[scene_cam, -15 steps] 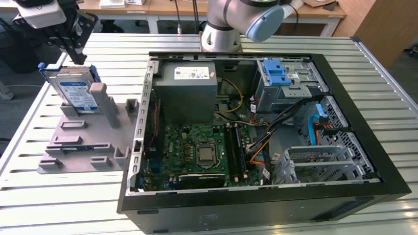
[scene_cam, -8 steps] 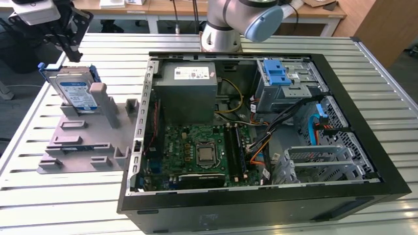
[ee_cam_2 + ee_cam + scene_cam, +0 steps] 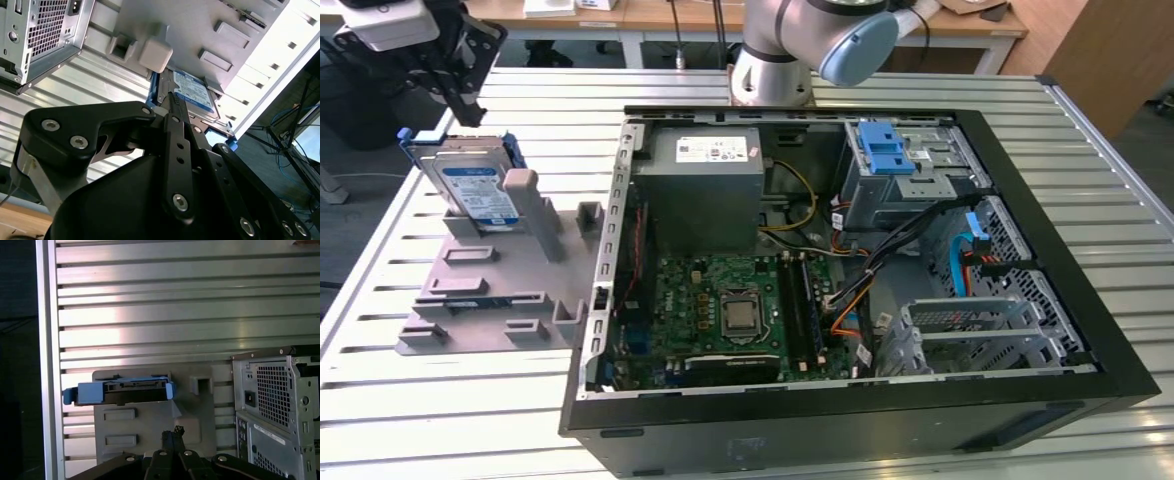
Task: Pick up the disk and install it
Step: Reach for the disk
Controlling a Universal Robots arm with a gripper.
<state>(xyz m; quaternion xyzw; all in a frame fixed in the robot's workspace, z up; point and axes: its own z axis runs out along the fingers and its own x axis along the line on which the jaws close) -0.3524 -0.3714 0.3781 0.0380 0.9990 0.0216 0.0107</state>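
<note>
Disk (image 3: 474,190) stands on edge in the grey plastic stand (image 3: 494,285) in the upper left of the exterior view. Its white-and-blue label faces out and blue rails run along its sides. The end effector (image 3: 470,112) hangs just above it without touching, its black fingers pressed together on nothing (the tips meet in both wrist views). In the second wrist view the end effector (image 3: 172,98) points toward the disk (image 3: 192,90), which leans by a grey post of the stand (image 3: 155,52). In the first wrist view the disk (image 3: 122,390) shows edge-on, its blue rail ends reaching past the stand (image 3: 150,422), beyond the end effector (image 3: 175,431). An open computer case (image 3: 854,430) lies on the slatted metal desk (image 3: 454,420), to the exterior view's right of the stand. Inside it are a grey power-supply box (image 3: 707,165) at upper centre, a green motherboard (image 3: 734,300) below that, and a blue-latched drive cage (image 3: 901,160) at upper right. The arm's base (image 3: 774,60) stands behind the case.
</note>
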